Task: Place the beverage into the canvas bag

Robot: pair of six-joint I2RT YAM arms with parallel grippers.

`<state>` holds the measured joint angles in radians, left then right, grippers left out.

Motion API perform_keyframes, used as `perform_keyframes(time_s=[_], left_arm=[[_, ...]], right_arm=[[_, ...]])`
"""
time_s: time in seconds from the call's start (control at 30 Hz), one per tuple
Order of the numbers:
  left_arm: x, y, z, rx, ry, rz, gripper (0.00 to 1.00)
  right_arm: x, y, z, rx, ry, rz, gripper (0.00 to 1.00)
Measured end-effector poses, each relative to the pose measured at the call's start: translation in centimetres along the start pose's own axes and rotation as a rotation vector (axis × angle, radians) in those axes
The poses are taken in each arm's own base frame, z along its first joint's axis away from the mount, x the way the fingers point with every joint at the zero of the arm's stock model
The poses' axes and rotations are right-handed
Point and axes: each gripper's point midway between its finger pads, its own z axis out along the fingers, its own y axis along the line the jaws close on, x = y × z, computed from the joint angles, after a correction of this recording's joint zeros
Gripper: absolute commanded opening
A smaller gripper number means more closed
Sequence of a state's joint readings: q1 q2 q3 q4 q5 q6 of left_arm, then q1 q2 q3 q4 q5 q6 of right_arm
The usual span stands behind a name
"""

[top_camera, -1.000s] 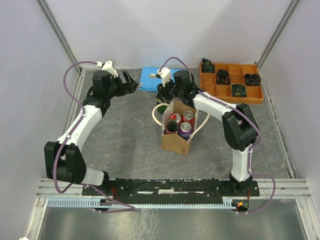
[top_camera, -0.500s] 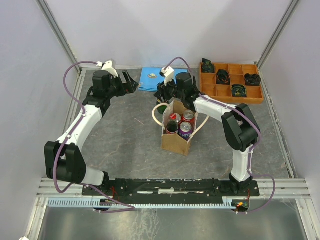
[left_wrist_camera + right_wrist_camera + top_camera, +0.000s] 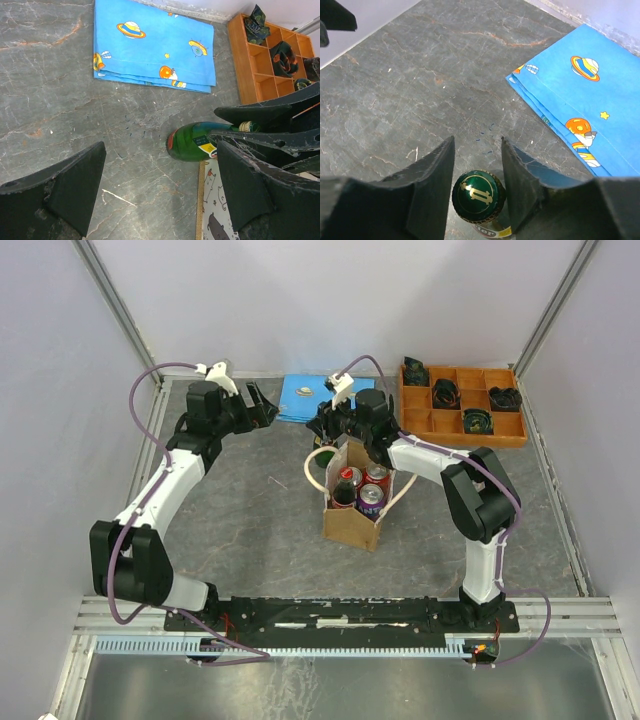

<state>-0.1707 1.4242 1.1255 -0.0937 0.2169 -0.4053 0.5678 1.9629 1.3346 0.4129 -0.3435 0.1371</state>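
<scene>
Our right gripper point(image 3: 477, 150) has its two fingers point(image 3: 432, 185) on either side of the green bottle point(image 3: 478, 196), close against the gold-marked cap. We cannot tell whether they are pinching it or only flanking it. In the left wrist view the same bottle point(image 3: 192, 142) shows its green body and a yellow label, with its neck running in between those dark fingers. We cannot tell whether it stands or leans.

It is outside the canvas bag point(image 3: 352, 522), just beyond the bag's far edge, on the grey table point(image 3: 250, 510) near the blue cloth point(image 3: 150, 45) printed with planets. The bag stands upright between the two arms, with a cream handle point(image 3: 313, 468) looping out at each side. Inside it are red and purple cans point(image 3: 372, 485) and a dark bottle with a red top point(image 3: 345, 480).

Our left gripper point(image 3: 155, 200) is spread wide over bare table, gripping nothing, well to the left of the bag. The orange tray point(image 3: 465, 405) sits at the far right
</scene>
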Motion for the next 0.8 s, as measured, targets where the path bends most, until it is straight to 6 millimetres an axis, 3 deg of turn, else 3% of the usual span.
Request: perform_keyframes(time_s=[0.43, 0.57, 0.73, 0.8], left_arm=[[0.2, -0.2, 0.2, 0.007, 0.006, 0.002, 0.97], [0.1, -0.3, 0.2, 0.012, -0.001, 0.004, 0.97], [0.0, -0.3, 0.3, 0.013, -0.004, 0.004, 0.97], [0.0, -0.3, 0.4, 0.013, -0.004, 0.004, 0.97]], right_arm=[[-0.1, -0.1, 0.4, -0.001, -0.028, 0.017, 0.43], [-0.1, -0.1, 0.4, 0.001, -0.026, 0.017, 0.52], [1.2, -0.4, 0.2, 0.015, 0.007, 0.025, 0.54], [1.6, -0.4, 0.1, 0.019, 0.019, 0.026, 0.49]])
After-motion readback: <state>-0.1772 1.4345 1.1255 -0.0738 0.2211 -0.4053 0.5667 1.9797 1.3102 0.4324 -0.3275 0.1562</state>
